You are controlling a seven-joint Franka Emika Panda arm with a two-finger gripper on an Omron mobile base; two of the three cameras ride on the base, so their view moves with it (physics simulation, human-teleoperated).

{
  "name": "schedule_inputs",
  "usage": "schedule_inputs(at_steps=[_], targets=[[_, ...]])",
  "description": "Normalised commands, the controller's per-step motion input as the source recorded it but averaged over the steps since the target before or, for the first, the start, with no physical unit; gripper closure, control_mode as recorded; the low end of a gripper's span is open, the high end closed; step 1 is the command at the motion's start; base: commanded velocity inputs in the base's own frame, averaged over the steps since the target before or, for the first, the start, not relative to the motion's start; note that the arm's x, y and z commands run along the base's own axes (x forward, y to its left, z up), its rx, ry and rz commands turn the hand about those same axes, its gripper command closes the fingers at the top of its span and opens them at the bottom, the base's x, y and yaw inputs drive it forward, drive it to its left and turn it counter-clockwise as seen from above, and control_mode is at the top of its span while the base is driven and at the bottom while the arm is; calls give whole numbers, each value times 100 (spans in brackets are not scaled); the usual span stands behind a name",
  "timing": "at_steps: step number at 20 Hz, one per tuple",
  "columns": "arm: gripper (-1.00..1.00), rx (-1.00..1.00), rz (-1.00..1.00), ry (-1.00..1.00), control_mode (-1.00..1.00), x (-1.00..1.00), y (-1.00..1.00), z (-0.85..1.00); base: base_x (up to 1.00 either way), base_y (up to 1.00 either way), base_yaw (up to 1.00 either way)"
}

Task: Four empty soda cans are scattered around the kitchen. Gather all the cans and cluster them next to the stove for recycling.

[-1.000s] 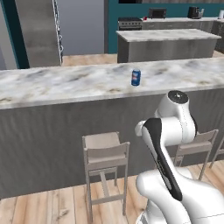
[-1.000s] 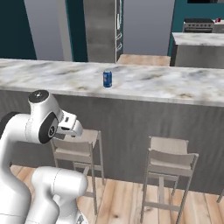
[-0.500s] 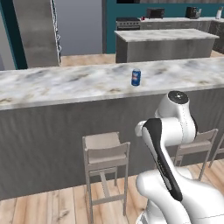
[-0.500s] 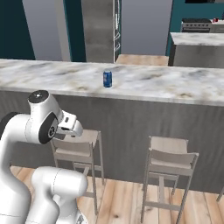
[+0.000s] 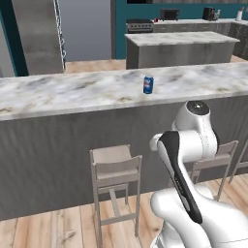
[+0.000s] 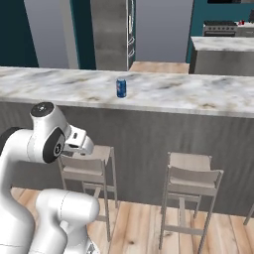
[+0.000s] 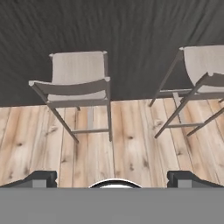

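Observation:
A blue soda can (image 5: 148, 85) with a white band stands upright on the long marble counter (image 5: 72, 94); the right base view has the same can (image 6: 121, 88) on the counter (image 6: 198, 96). The black stove (image 5: 139, 25) sits far back against the rear wall, beyond a second island, and appears again as the stove (image 6: 221, 28) at the upper right. My gripper (image 7: 112, 180) hangs low in front of the counter, well below the can, pointing down at the floor. It is open, its dark fingertips (image 7: 40, 178) wide apart with nothing between them.
At least three grey bar stools (image 7: 78, 83) (image 7: 203, 72) stand on the wooden floor against the counter's dark front panel (image 5: 48, 155). A marble-topped island (image 5: 179, 46) stands between the counter and the stove. A tall grey fridge (image 6: 111, 32) is behind the counter.

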Motion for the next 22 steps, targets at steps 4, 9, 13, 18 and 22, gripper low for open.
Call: schedule_inputs(at_steps=[4, 9, 13, 18, 22], targets=[[-100, -12, -12, -24, -100, -48, 0, 43, 0, 0, 0], [-100, -12, -12, -18, -100, -30, 0, 58, 0, 0, 0], [-100, -8, -7, -9, -100, -23, 0, 53, 0, 0, 0], [-100, -7, -4, -5, -100, -13, -3, 51, 0, 0, 0], [-100, -7, -2, -5, -100, -11, -3, 52, 0, 0, 0]])
